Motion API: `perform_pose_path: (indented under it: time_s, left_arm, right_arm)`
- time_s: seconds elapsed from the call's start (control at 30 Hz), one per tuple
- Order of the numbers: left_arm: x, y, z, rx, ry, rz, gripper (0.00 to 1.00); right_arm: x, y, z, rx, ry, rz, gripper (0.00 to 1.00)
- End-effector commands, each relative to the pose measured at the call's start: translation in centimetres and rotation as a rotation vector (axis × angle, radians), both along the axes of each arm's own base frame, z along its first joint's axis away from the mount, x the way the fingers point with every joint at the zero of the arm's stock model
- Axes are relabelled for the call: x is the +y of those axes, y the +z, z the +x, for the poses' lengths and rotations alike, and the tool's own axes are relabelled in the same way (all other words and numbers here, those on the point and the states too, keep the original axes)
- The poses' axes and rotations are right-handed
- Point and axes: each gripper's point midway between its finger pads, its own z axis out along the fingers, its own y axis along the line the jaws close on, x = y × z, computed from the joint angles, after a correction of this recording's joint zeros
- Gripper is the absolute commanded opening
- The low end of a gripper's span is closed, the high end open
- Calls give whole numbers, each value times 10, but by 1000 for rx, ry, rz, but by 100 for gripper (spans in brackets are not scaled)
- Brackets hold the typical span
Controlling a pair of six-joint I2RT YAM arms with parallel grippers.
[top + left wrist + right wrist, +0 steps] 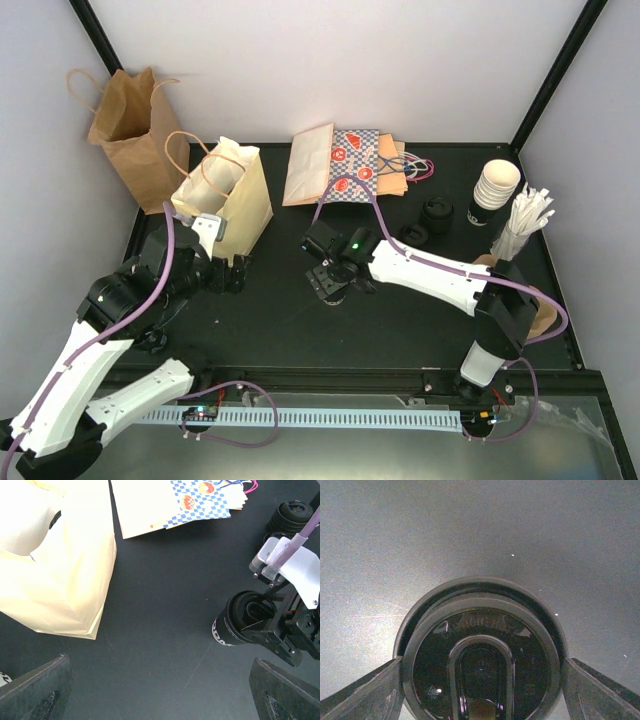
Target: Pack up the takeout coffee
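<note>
Takeout coffee: a black paper cup with white lettering [225,630], closed by a round black plastic lid [480,625]. It stands upright near the middle of the black tabletop [270,325].
Right gripper [480,680]: lowered over the cup from above. Its jaws stand on either side of the lid, close against the rim. Whether they press on it cannot be told.
Left gripper [160,692]: jaws spread wide and holding nothing. It is high over the tabletop, just in front of the cream bag and well apart from the cup.
Cream handled paper bag [240,195]: upright and open at the top, left of the cup.
Brown handled paper bag [135,135]: upright in the far left corner, behind the cream bag.
Flat paper bags [345,165]: lying fanned at the far edge beyond the cup. One is plain cream and one is blue-and-white checked with red motifs.
Spare black lids [436,212]: on the tabletop, right of the cup.
Stack of nested paper cups [497,185]: pale rims, at the far right.
Bundle of white sticks [527,220]: upright, just beside the stack.
</note>
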Motion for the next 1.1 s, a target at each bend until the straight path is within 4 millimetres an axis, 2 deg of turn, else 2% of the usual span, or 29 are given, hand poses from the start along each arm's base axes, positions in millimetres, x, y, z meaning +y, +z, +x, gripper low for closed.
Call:
perform_pose_path:
  time_s: [0.0,0.33,0.6,0.67,0.9,1.07]
  left_arm:
    - [8,0,-1,-5,17,24,99]
    - [7,-4,-2,1,13,24,99]
    - [6,-9,-2,12,8,28,99]
    - [5,-10,-1,15,5,27,99]
    - [2,-9,1,15,0,21,99]
    - [11,-8,3,9,28,68,99]
  right_arm:
    - [0,-2,1,-8,-5,-24,85]
    - [1,-11,-2,12,5,-34,80]
    - [-6,-35,-14,70,6,-44,77]
    - [-9,-36,-16,69,5,-48,75]
    - [-10,0,-4,-22,-5,-19,74]
    - [-16,24,1,-87,-12,-2,74]
